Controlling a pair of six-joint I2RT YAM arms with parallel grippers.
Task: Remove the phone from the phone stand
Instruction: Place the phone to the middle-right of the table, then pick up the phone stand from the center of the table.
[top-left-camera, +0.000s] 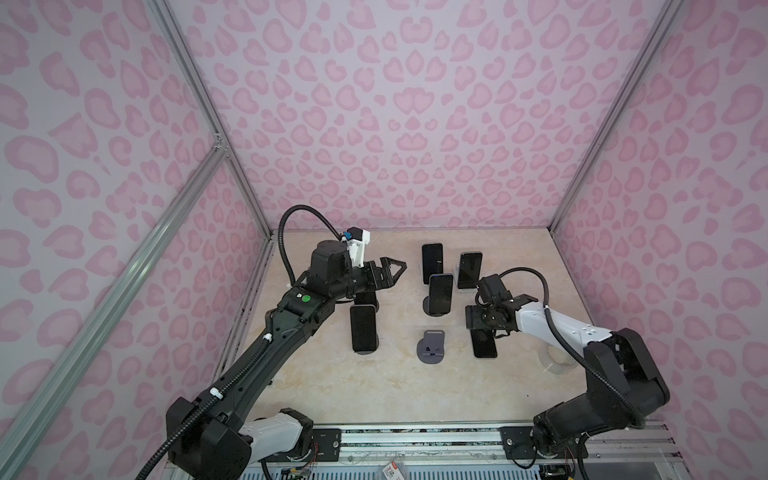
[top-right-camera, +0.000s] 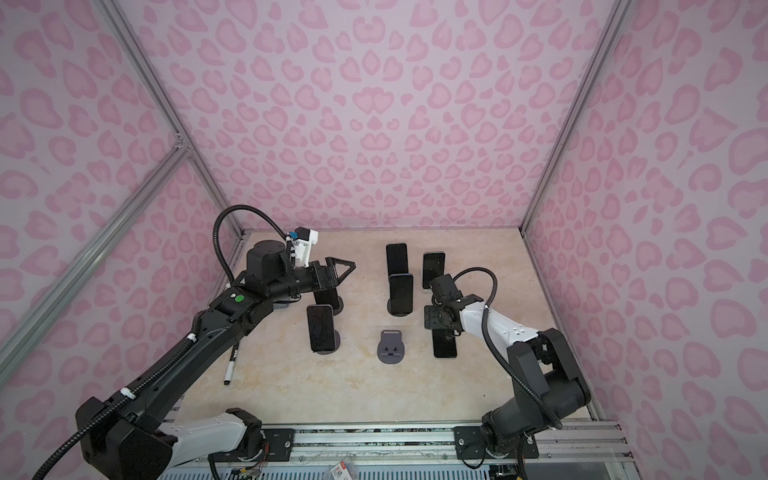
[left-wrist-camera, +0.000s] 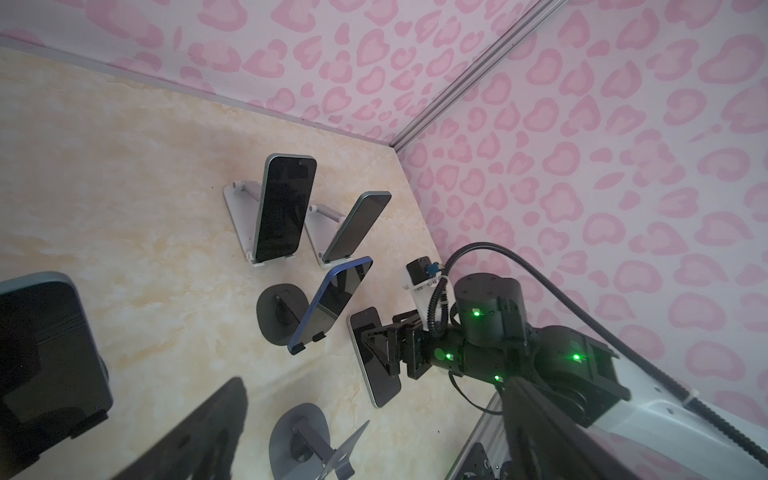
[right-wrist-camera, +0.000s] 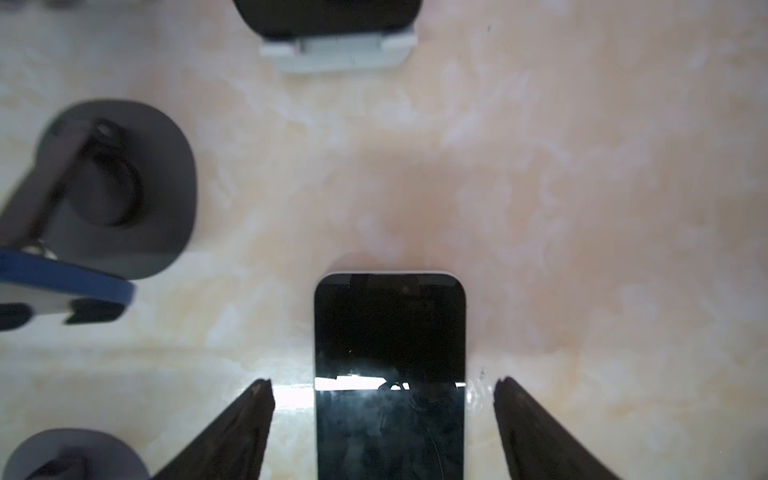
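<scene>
The phone (right-wrist-camera: 388, 374) is lying flat and screen-up on the tabletop (top-left-camera: 374, 395), apart from the grey phone stand (top-left-camera: 431, 348) that is sitting just beside it on the left. Your right gripper (right-wrist-camera: 383, 381) is hanging directly over the phone, pointing down, and its jaws are standing released. In the right wrist view one dark finger (right-wrist-camera: 249, 415) is showing on each side of the phone. A strip of bright tabletop is showing between each finger and the phone's edge, so the jaws are gripping nothing. In both top views the right wrist is covering the phone's far end, and only the near end is showing.

Your left gripper (top-left-camera: 399, 269) is hovering in the air over the left part of the tabletop, well apart from the phone. Its jaws are spread wide and are holding nothing. Below the left arm a dark phone (top-left-camera: 364, 328) is leaning on a round-based stand (top-right-camera: 337, 338). Behind the grey stand a blue-edged phone (left-wrist-camera: 332, 303) is leaning on a dark stand (left-wrist-camera: 270, 311). Farther back, two more phones (left-wrist-camera: 284, 208) are leaning side by side on white stands (left-wrist-camera: 239, 216). A marker (top-right-camera: 230, 368) is lying on the tabletop by the left arm.
</scene>
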